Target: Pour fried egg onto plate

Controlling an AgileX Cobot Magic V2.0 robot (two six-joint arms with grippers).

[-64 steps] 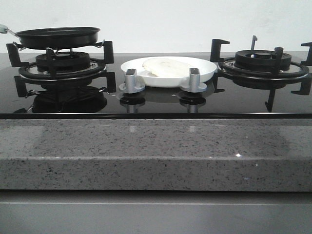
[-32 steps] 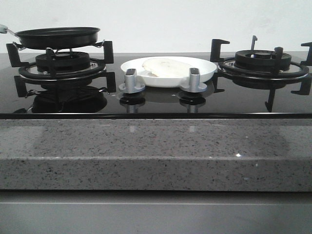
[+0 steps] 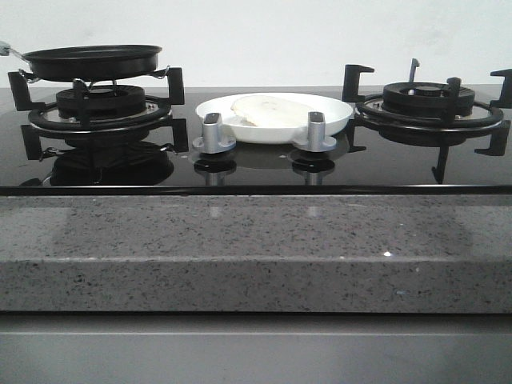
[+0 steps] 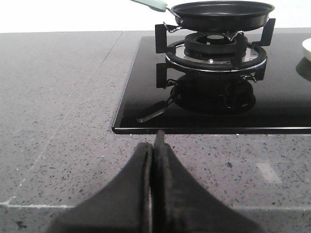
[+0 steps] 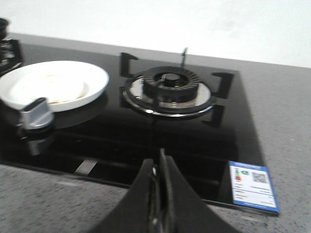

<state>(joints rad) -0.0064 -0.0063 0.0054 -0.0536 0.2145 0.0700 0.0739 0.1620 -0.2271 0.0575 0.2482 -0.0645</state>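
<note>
Right gripper [image 5: 159, 165] closed near illegible blue label [image 5: 252, 186].

We see soft, even, bright light; the glossy black hob [image 3: 256, 164] mirrors burners at six o'clock. Our right wrist view is slightly blurred.

A kitchen is showing here: a glossy black glass gas hob [image 3: 384, 164] is sitting sunk into a speckled grey stone worktop [image 3: 256, 252] against a plain white wall [image 3: 264, 36]. Black cast-iron burner grates are standing at ten o'clock [image 3: 96, 112] and two o'clock [image 3: 428, 108], two silver control knobs [image 3: 214, 134] are sitting between them, and a black frying pan [image 3: 92, 62] is resting on the ten o'clock burner.
</note>
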